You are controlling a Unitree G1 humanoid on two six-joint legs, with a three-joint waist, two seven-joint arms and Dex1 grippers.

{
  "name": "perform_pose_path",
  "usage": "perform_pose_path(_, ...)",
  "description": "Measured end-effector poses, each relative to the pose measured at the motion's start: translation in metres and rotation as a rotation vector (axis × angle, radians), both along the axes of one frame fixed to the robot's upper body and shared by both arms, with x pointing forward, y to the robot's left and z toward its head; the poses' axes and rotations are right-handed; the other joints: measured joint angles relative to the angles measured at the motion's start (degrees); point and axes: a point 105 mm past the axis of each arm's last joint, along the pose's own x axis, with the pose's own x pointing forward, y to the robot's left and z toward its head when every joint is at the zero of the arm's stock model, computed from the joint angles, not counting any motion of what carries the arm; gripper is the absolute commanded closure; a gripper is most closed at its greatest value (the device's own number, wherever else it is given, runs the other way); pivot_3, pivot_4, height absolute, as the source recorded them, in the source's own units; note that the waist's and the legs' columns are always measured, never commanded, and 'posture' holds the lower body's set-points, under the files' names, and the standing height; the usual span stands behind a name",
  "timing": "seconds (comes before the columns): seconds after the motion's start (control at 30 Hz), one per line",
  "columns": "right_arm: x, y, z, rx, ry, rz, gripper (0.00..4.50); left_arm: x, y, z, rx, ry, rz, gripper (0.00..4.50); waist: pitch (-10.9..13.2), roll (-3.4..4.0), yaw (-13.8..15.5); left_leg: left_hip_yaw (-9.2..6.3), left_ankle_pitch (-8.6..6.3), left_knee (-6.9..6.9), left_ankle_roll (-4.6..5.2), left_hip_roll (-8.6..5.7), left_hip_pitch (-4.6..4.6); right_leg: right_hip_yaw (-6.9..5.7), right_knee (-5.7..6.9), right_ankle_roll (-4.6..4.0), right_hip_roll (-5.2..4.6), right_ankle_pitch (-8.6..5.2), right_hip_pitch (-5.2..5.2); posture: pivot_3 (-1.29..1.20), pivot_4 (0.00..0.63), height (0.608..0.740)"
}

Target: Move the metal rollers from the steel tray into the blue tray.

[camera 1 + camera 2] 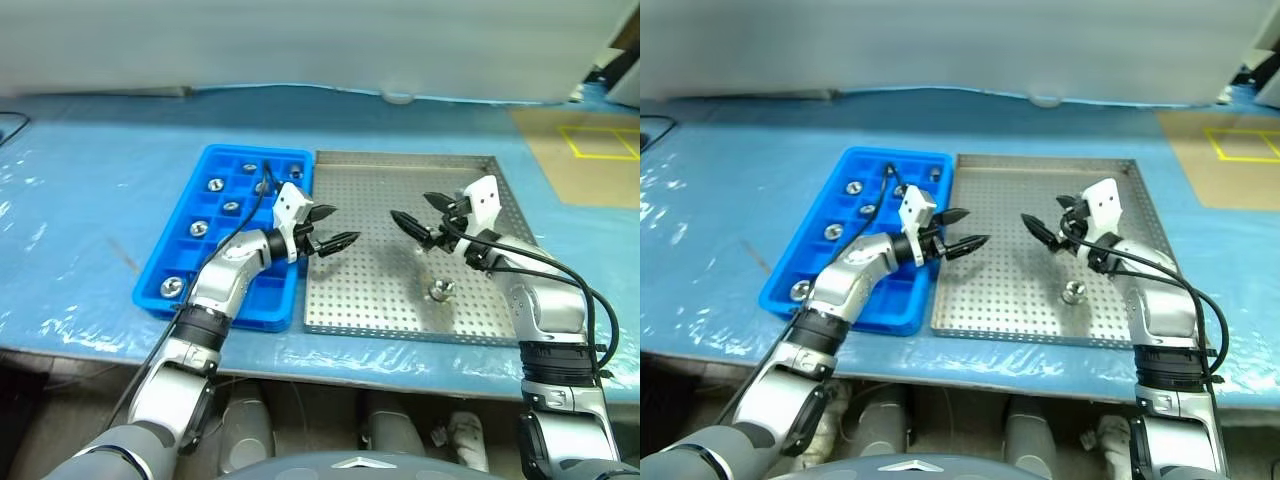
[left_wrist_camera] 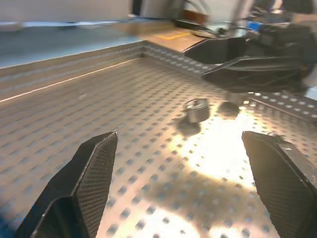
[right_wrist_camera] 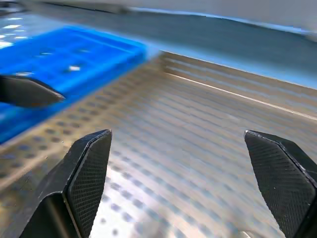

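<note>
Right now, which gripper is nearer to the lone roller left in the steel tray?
Right. The right gripper hangs open just above the roller, slightly behind it. The left gripper, also open, sits farther off over the steel tray's edge beside the blue tray.

Blue tray [image 1: 160, 262] left of steel tray [image 1: 470, 175]; one roller [image 1: 440, 290] in latter.

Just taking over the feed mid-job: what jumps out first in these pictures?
Two open grippers face each other over the steel tray: the left gripper near the tray's left edge, the right gripper toward its right half, both empty. A single metal roller is left on the perforated floor, below the right gripper. Beside the steel tray, on its left, the blue tray already holds several rollers in its compartments.
</note>
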Motion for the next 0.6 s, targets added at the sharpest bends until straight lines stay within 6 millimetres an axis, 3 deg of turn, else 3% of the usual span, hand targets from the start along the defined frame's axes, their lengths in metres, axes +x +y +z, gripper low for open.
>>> perform_pose_path(0.23,0.004,-0.031,-0.012,-0.001,0.07,-0.253,0.0,-0.008,-0.022,-0.016,0.036,0.013,-0.132,0.25,0.0,0.0,-3.47,0.37,-0.23,0.0,0.37,0.02,0.09,0.3,-0.05,0.02,0.02,0.01,-0.13,-0.38,0.15,0.74)
perform_pose_path(0.6,0.013,0.004,-0.04,0.018,0.217,-0.148,0.0,-0.01,-0.018,-0.019,0.081,-0.043,-0.139,0.25,0.0,0.01,-3.34,0.47,-0.28,0.03,0.45,0.04,0.19,0.33,-0.06,0.0,-0.01,0.01,-0.06,-0.28,0.15,0.74)
